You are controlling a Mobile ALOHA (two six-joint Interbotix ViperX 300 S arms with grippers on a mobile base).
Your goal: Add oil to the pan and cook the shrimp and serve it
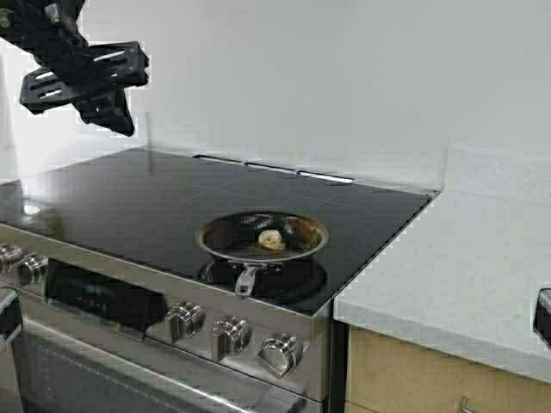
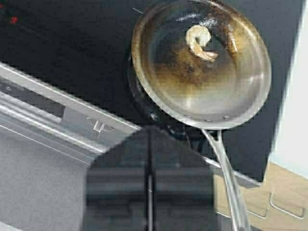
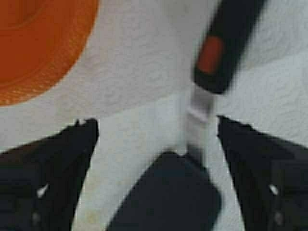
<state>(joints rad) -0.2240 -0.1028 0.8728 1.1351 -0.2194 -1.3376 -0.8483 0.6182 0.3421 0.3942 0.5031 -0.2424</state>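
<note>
Your left gripper (image 1: pixel 86 82) hangs high near the front of the stove (image 1: pixel 129 194), well apart from everything on it; in its wrist view the fingers (image 2: pixel 118 187) are pressed together with only a thin seam between them, holding nothing. Below and ahead of that gripper sits the pan (image 2: pixel 202 65) on the black cooktop, its long metal handle (image 2: pixel 226 178) running back beside the closed fingers; the shrimp (image 2: pixel 199 42) lies curled on the browned inside of the pan, toward the side away from the handle. In the high view you see the pan (image 1: pixel 263 237) on the front right burner, near the knobs (image 1: pixel 232 335), with the shrimp (image 1: pixel 272 240) near its middle. Your right gripper (image 3: pixel 154 168) is spread wide over a white countertop (image 3: pixel 139 62); a black spatula (image 3: pixel 192 144) with an orange mark on its handle lies between the two fingers, touching neither; an orange bowl (image 3: pixel 38 43) sits just beyond the one finger (image 3: pixel 53 168).
</note>
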